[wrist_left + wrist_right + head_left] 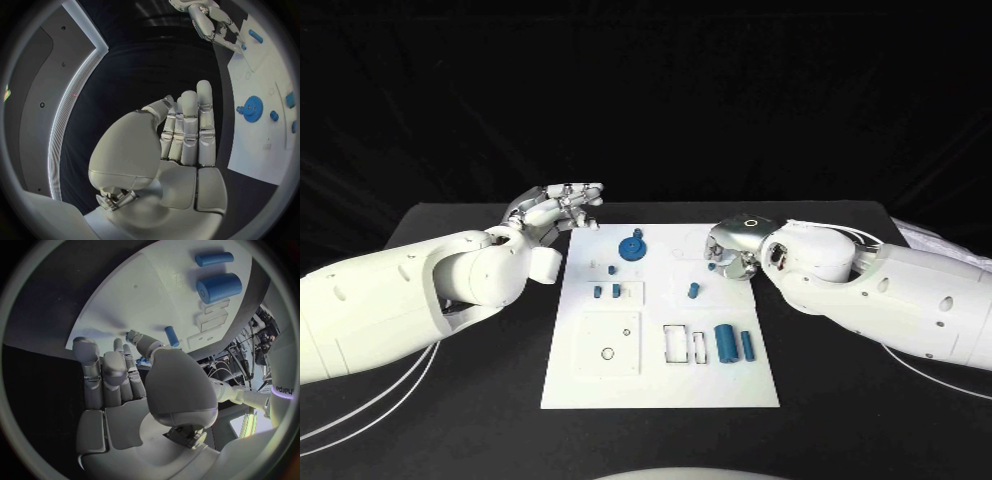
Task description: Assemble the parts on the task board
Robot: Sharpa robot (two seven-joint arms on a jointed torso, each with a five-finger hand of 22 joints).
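Right hand [737,252] hovers low over the right edge of the task board [661,385], fingers loosely curled; a small blue piece shows near its fingertips in the right wrist view, but whether the hand has hold of it I cannot tell. Just off its fingertips a short blue peg [692,290] stands upright on the board. Nearer the robot from that hand lie the large blue cylinder [726,341] and the thin blue rod [749,343], side by side beside two empty rectangular slots [675,343].

To do this step well, I judge the hand should come down on one part squarely, pinch it near its middle, and lift straight so the neighbours are not nudged.

Across the board from the hand, two small blue pegs [607,292] stand close together, and further on the blue gear [633,246] lies flat. Left hand [560,208] hangs beyond the board's far left corner, fingers straight and together, holding nothing, well apart from the parts and out of the way
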